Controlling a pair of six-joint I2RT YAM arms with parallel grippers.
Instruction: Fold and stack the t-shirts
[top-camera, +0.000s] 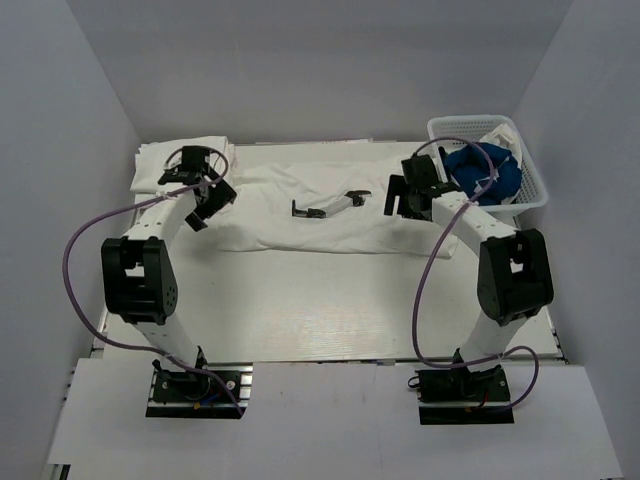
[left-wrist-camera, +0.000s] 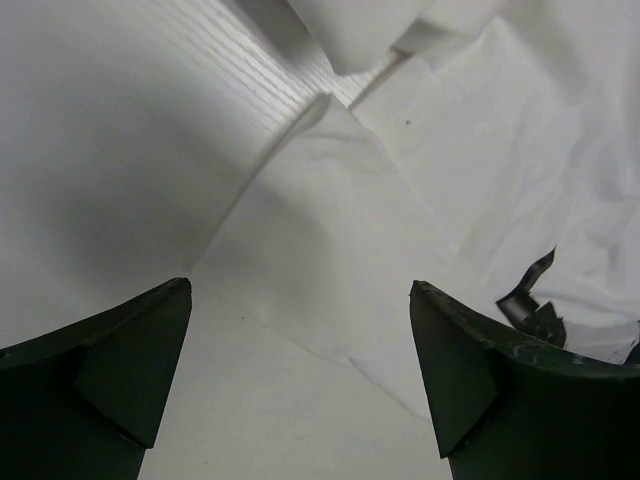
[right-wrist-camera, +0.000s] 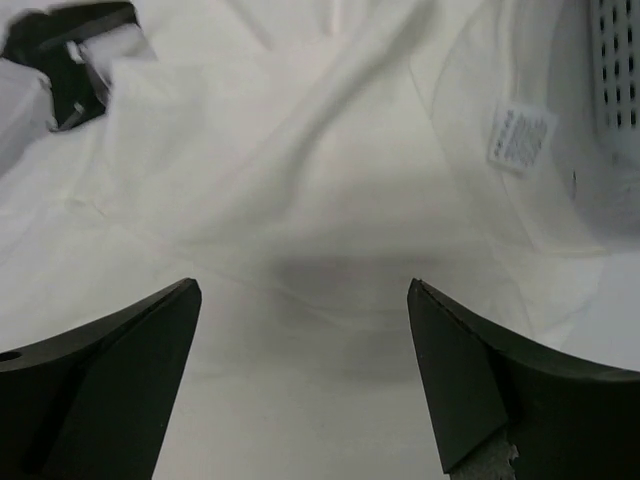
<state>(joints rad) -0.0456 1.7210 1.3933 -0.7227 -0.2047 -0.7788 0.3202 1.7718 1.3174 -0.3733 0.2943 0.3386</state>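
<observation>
Left gripper (left-wrist-camera: 300, 288), right gripper (right-wrist-camera: 303, 285) (agape) over t-shirt (top-camera: 330, 232)

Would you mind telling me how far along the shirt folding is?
Done: a folded white pile sits far left. In hand: a white shirt lies mid-table, left gripper and right gripper open over its ends. Left: the blue shirt waits in the basket.
</observation>
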